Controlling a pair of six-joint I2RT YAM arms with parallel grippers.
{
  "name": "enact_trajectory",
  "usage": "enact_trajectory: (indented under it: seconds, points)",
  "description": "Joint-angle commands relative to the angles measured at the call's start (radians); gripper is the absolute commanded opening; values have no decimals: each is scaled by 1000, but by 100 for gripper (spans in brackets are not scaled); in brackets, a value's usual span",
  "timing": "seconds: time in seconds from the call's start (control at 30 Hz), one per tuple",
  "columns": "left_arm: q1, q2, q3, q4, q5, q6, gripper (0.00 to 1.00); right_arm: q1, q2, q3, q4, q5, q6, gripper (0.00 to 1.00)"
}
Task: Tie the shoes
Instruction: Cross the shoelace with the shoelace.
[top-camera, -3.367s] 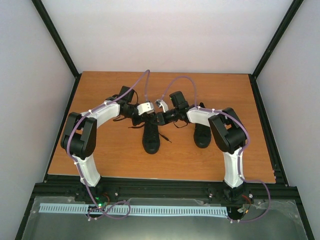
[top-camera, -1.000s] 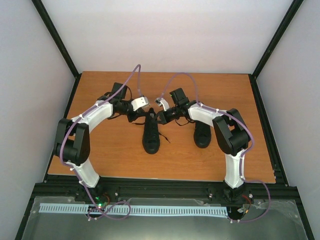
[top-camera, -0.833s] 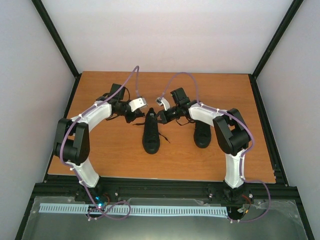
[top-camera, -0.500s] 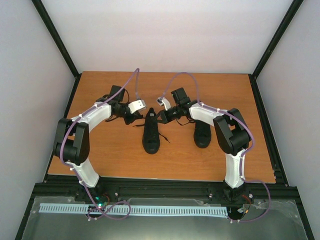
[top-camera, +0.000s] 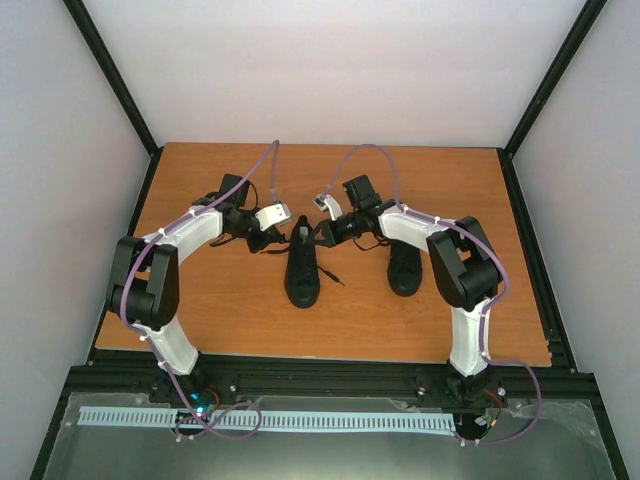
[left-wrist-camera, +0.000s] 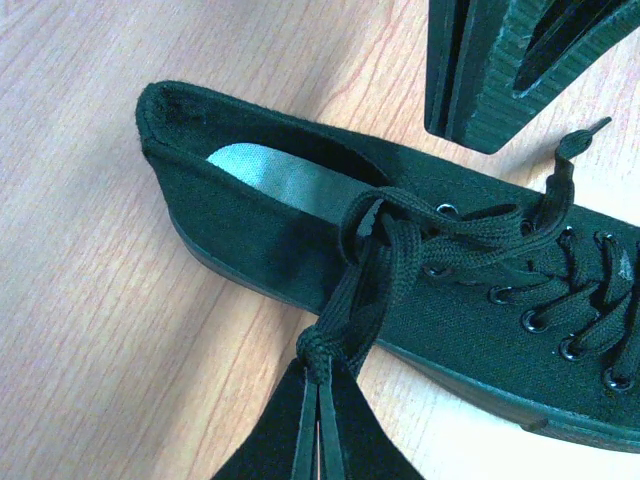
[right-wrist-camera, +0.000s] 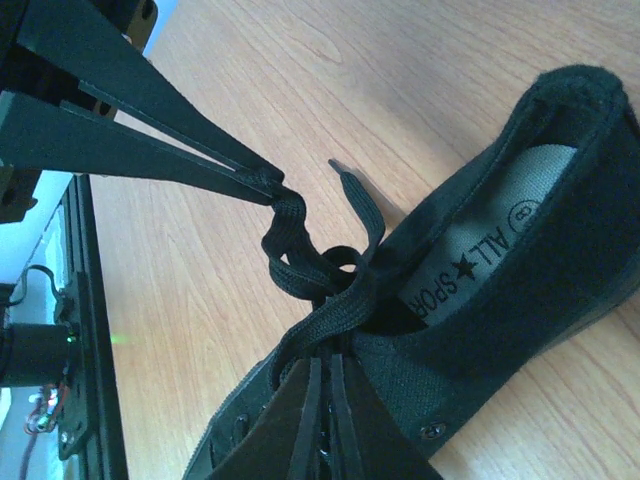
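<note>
From above, the right arm hides part of the 2nd shoe, right of centre; its upper is unreadable. The 1st shoe sits at centre. The left gripper pinches tight on 1 lace loop; the right gripper holds none.

High overview, wrist close-ups sharing shoe

left hand sits further left now, bigger gap to the right hand, its elbow swung out wider too
</note>
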Motion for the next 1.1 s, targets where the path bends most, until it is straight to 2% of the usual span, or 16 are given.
enact_trajectory:
  seconds: [0.0, 0.27, 0.53, 0.6, 0.83, 0.9, 0.93, 1.0, 1.07]
  points:
    - [9, -12, -3, -16, 25, 24, 1, -1, 0, 3, 20, 5, 11, 9]
    - [9, -12, 0, -12, 30, 26, 1, 20, 12, 20, 28, 41, 8, 31]
    - [10, 1, 0, 4, 1, 23, 7, 46, 53, 57, 21, 54, 16, 40]
    - [12, 2, -2, 6, -3, 23, 9, 51, 52, 62, 23, 63, 18, 37]
    - [24, 3, -3, 22, -14, 16, 15, 53, 51, 73, 6, 71, 10, 13]
    - [36, 2, -2, 20, -14, 21, 24, 53, 42, 67, 1, 69, 3, 6]
    - [44, 0, -2, 17, -13, 31, 32, 53, 38, 65, -2, 69, -1, 3]
    - [81, -18, -4, 4, 24, 92, 48, 53, 30, 67, -13, 66, -8, 3]
    - [122, -60, -12, -14, 109, 185, 59, 53, 25, 72, -19, 58, -14, 3]
